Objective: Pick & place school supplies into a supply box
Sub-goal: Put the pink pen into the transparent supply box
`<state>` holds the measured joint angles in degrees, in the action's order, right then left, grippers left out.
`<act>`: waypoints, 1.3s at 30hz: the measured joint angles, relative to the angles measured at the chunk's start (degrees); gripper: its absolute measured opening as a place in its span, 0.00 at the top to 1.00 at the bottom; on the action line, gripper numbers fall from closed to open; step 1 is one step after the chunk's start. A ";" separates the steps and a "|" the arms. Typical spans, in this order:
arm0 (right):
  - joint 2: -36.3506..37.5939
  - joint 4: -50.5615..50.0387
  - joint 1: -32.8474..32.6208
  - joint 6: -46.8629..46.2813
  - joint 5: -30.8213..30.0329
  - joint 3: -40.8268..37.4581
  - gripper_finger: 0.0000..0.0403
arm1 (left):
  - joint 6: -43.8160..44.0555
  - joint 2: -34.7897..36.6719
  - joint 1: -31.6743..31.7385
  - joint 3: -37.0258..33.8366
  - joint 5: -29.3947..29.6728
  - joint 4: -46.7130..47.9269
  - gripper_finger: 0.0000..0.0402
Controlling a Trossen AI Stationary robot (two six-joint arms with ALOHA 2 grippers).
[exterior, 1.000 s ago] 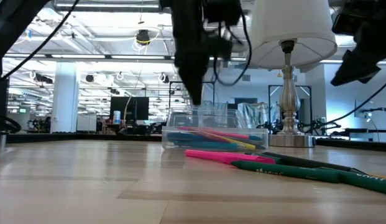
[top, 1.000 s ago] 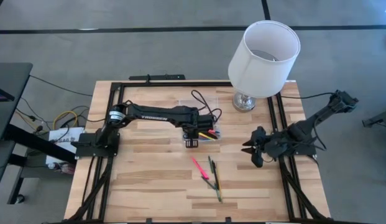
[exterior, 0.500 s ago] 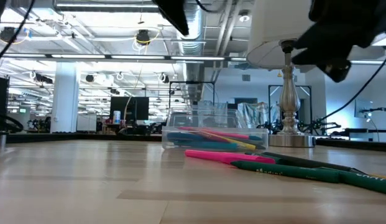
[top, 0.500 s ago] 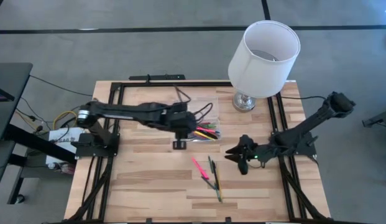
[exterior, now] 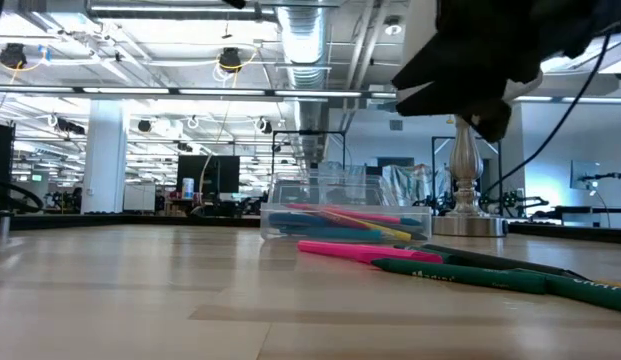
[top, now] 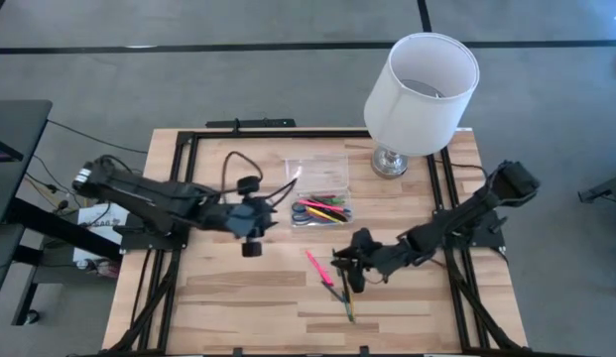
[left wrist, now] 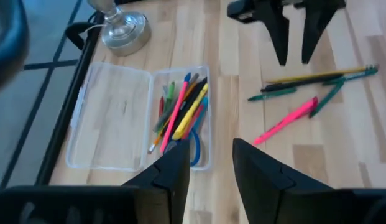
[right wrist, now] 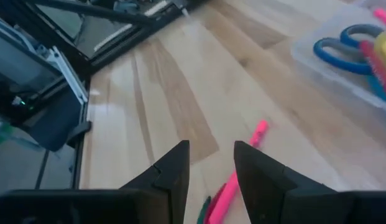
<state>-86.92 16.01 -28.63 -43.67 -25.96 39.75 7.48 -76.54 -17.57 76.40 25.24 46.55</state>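
- Table (top: 238, 297): pale wood planks with visible grain, edged by a black metal frame.
- Box (top: 320, 195): clear plastic, rectangular, lid folded open flat toward the table's back edge. It sits mid-table near the back, just left of the lamp base (top: 390, 162).
- Box contents: a bundle of thin pens (left wrist: 183, 112) in pink, yellow, orange, green and blue, plus blue-handled scissors (right wrist: 342, 53) with looped grips.
- Loose on the wood in front of the box: pink marker (top: 318, 268), slim and straight; beside it a green pen (top: 337, 268) and two more thin dark and yellowish sticks fanned toward the front edge.
- Left gripper (top: 251, 245): to the left of the box, above bare wood. Fingers (left wrist: 171, 180) stand apart with a clear gap and nothing between them.
- Right gripper (top: 349, 270): well above the loose pens, tips clear of the table. Fingers (right wrist: 174, 171) are parted and grip nothing; the pink marker shows on the table through the gap.
- Lamp (top: 422, 91): white drum shade, smooth fabric look, on a shiny chrome base at the back right corner.
- Low view: box walls are see-through, pens inside lie flat.
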 joint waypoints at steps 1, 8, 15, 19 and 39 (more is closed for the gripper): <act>-1.05 -0.77 0.30 -0.06 0.36 1.02 0.71 | 1.18 1.39 -0.68 -1.78 0.85 -0.80 0.71; -8.68 -12.75 2.80 -5.12 4.71 9.37 0.71 | 8.84 7.83 -5.34 -11.46 5.70 -6.38 0.71; -14.66 -21.76 4.46 -7.42 7.08 17.29 0.71 | 13.22 9.20 -9.50 -15.20 10.07 -7.37 0.71; -17.10 -23.64 5.52 -7.34 9.26 20.51 0.71 | 15.52 9.25 -11.93 -16.71 12.52 -8.64 0.71; -21.61 -27.91 7.51 -8.40 13.24 24.48 0.71 | 6.05 18.75 -18.53 -43.54 0.01 -70.31 0.71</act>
<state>-108.53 -11.90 -21.12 -52.06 -12.72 64.23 13.53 -57.79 -36.10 32.86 25.26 -23.76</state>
